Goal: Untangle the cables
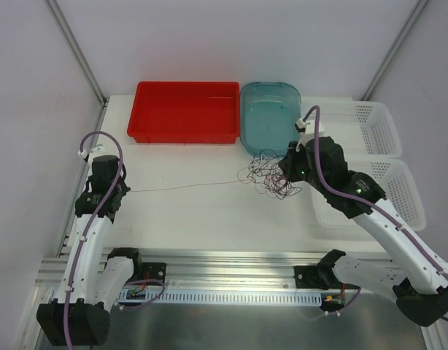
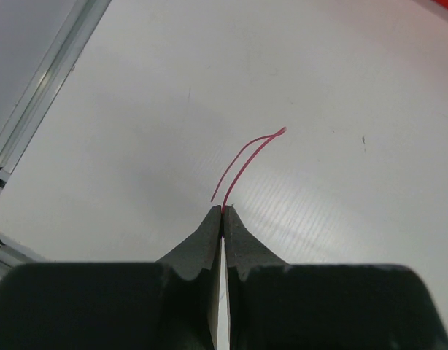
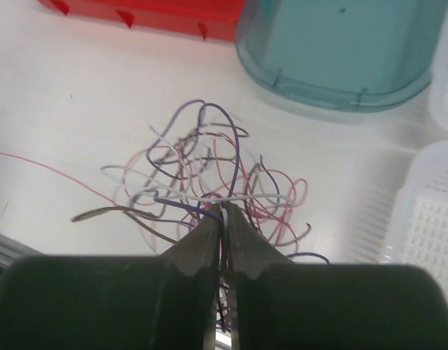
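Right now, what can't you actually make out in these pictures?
Right wrist view: which strand of the tangle the right gripper has pinched; its own fingers and crossing loops hide it.
Top view: single strands in the tangle, too thin to trace; the right arm covers that gripper's tips.
Left wrist view: the red strand in the left gripper blurs at its far end.
Right wrist view: the top edge cuts off the teal tub.

White arms (image 1: 89, 244) w/ blk joints (image 1: 106, 175); purple cables (image 1: 316, 157)

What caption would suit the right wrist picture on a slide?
Right tool closed on strands of the tangled cables, near a teal tub and red tray.
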Controlling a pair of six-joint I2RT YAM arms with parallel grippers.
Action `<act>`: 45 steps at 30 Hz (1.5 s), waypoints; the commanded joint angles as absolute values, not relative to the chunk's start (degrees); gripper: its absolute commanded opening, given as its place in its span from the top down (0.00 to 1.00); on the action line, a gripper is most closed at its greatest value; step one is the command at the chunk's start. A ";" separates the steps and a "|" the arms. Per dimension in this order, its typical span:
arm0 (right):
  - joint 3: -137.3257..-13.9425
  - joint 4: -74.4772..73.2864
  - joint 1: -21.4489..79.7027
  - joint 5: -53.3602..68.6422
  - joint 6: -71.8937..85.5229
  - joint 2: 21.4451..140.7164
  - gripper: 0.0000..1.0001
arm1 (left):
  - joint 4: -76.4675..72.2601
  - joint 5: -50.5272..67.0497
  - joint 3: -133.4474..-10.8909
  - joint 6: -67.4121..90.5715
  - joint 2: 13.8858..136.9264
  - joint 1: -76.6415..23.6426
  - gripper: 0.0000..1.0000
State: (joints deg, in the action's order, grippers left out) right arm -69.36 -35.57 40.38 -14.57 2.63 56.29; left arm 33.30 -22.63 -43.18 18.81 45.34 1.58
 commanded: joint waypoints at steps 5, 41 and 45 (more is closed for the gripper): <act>-56.43 -21.28 46.13 -7.29 11.60 66.94 0.87 | 31.38 -9.15 -45.18 17.40 50.01 1.93 1.00; -54.14 -21.10 50.36 2.11 -8.87 77.16 0.55 | -3.86 0.27 -29.79 47.63 61.94 -48.50 0.20; -54.14 -20.04 50.36 1.76 -9.58 79.54 0.59 | -6.41 -1.49 -31.46 48.16 67.58 -50.62 0.21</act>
